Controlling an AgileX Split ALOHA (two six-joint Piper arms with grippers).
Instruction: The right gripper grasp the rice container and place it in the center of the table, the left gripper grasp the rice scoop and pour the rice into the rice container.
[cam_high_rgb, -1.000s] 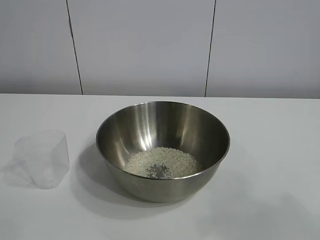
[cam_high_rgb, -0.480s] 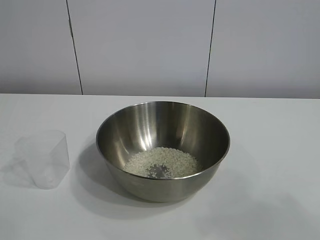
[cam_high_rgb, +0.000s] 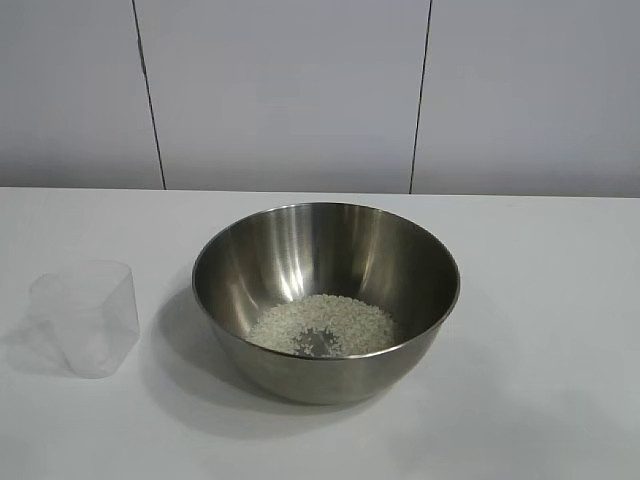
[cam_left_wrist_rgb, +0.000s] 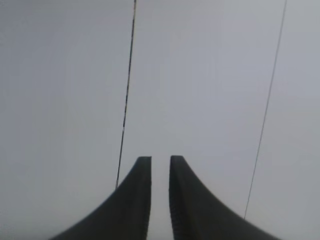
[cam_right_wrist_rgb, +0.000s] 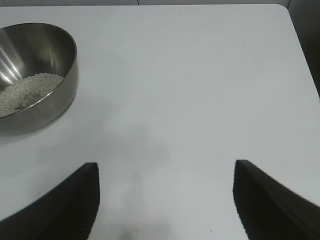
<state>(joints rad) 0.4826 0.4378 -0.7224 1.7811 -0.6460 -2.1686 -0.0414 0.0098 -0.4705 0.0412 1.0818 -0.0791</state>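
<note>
The rice container (cam_high_rgb: 330, 372), a shiny steel bowl, stands at the middle of the white table (cam_high_rgb: 545, 400) with a whitish heap of rice (cam_high_rgb: 325, 322) in its bottom. The rice scoop (cam_high_rgb: 88, 318), a frosted plastic cup, stands upright on the table to the left of the bowl and looks empty. Neither gripper shows in the exterior view. My left gripper (cam_left_wrist_rgb: 160, 160) faces a plain wall, its jaws almost together with nothing between them. My right gripper (cam_right_wrist_rgb: 166, 167) is wide open and empty above bare table, off to the side of the bowl (cam_right_wrist_rgb: 62, 70) and its rice (cam_right_wrist_rgb: 25, 92).
A grey panelled wall (cam_high_rgb: 300, 90) runs behind the table. The right wrist view shows the table's rounded corner and edge (cam_right_wrist_rgb: 299, 50), with darker floor beyond it.
</note>
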